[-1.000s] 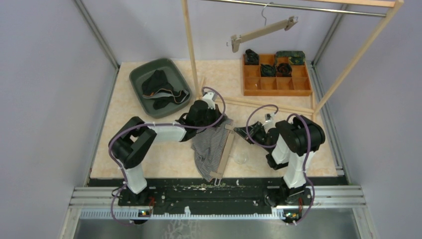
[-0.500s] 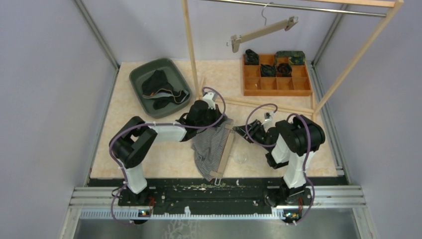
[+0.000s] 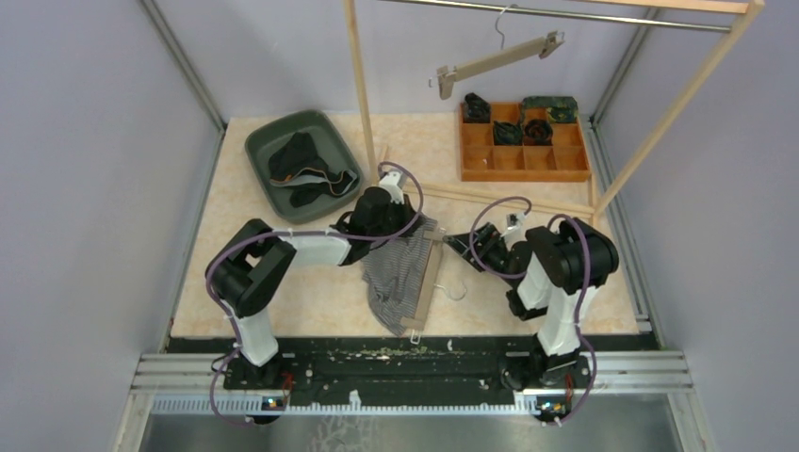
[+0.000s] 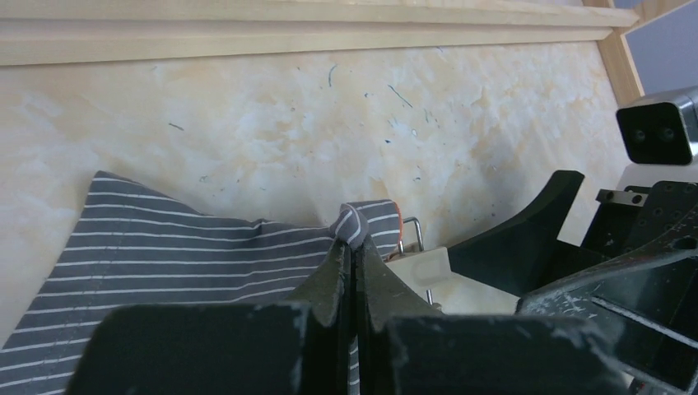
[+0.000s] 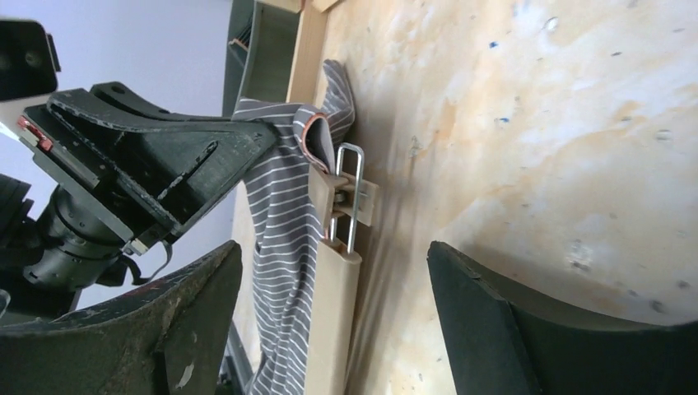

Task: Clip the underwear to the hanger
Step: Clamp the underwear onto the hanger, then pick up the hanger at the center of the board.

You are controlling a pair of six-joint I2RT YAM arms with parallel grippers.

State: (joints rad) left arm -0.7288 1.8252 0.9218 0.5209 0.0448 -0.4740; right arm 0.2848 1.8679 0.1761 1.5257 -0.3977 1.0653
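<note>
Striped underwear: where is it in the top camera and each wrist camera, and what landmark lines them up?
Top external: striped underwear at centre, between the two arms.
Left wrist: striped underwear lower left, its corner pinched by the left gripper.
Right wrist: striped underwear left of centre, along the wooden hanger.
Shared landmark: the wooden hanger lying on the table, beside the fabric in all three.

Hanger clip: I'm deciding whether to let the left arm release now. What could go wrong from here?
The clip seems to catch only the tip of the striped underwear corner; when the left gripper, shut on it, lets go, the fabric may slip out. The open right gripper flanks the wooden hanger and could nudge it.
</note>
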